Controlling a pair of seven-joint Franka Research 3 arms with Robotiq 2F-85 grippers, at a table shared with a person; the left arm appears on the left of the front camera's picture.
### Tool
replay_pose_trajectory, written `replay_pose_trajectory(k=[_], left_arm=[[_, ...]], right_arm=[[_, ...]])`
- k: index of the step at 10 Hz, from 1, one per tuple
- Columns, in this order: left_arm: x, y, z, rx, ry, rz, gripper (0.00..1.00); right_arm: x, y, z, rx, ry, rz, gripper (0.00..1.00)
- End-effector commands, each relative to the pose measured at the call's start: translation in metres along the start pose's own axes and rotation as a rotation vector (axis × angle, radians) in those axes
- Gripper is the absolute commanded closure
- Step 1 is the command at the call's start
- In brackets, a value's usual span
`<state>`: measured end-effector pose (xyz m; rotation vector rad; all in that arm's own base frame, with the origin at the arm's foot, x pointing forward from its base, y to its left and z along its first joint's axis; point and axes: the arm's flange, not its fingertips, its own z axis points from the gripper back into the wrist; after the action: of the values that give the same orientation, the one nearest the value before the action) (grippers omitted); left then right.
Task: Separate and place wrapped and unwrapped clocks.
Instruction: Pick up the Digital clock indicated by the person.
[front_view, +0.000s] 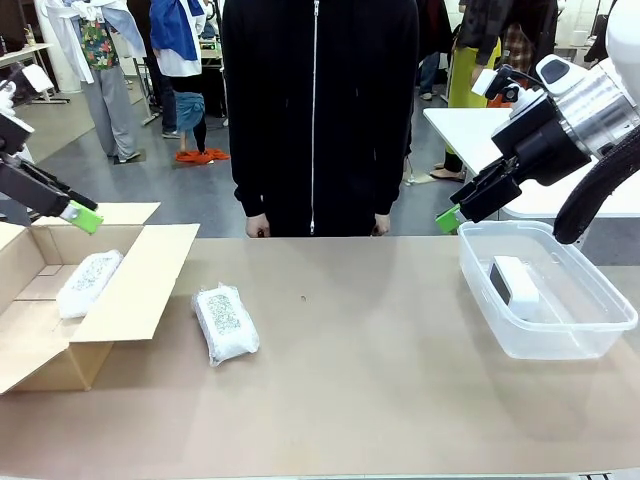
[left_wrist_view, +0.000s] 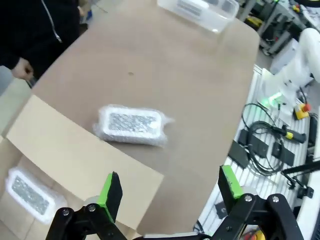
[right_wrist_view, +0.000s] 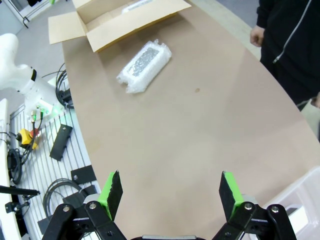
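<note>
One wrapped clock (front_view: 226, 322) (left_wrist_view: 131, 125) (right_wrist_view: 145, 67), a bubble-wrap bundle with a grey speckled panel, lies on the table just right of the cardboard box (front_view: 130, 300). A second wrapped clock (front_view: 88, 283) (left_wrist_view: 28, 194) lies inside that box. The unwrapped clock (front_view: 515, 282), a smooth white block, sits in the clear tub (front_view: 600, 330). My left gripper (front_view: 82, 214) (left_wrist_view: 170, 192) hovers open above the box's far edge. Near the tub's far left corner, my right gripper (front_view: 452, 217) (right_wrist_view: 170, 192) hangs open in the air. Both hold nothing.
A person in a black zip jacket stands at the far edge, hands (front_view: 258, 228) resting by the table. The box flap (left_wrist_view: 75, 160) folds out toward the loose bundle. Bare brown table stretches between the box and the tub (left_wrist_view: 200, 10) (right_wrist_view: 305, 200).
</note>
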<state>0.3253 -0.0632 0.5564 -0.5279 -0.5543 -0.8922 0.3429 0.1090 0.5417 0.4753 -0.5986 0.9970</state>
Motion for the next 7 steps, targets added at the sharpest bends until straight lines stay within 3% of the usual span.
replay_pose_trajectory(k=[1,2,3,7], left_arm=[[0.011,0.008,-0.012,0.030,0.000,0.047,0.00],[0.017,0.027,-0.021,-0.076,0.248,0.136,0.00],[0.004,0.002,-0.004,0.021,-0.002,0.008,0.00],[0.004,0.002,-0.004,0.021,-0.002,0.008,0.00]], right_arm=[[-0.001,0.000,0.000,0.002,0.014,0.002,0.00],[-0.001,0.000,0.000,0.002,0.014,0.002,0.00],[-0.001,0.000,0.000,0.002,0.014,0.002,0.00],[-0.001,0.000,0.000,0.002,0.014,0.002,0.00]])
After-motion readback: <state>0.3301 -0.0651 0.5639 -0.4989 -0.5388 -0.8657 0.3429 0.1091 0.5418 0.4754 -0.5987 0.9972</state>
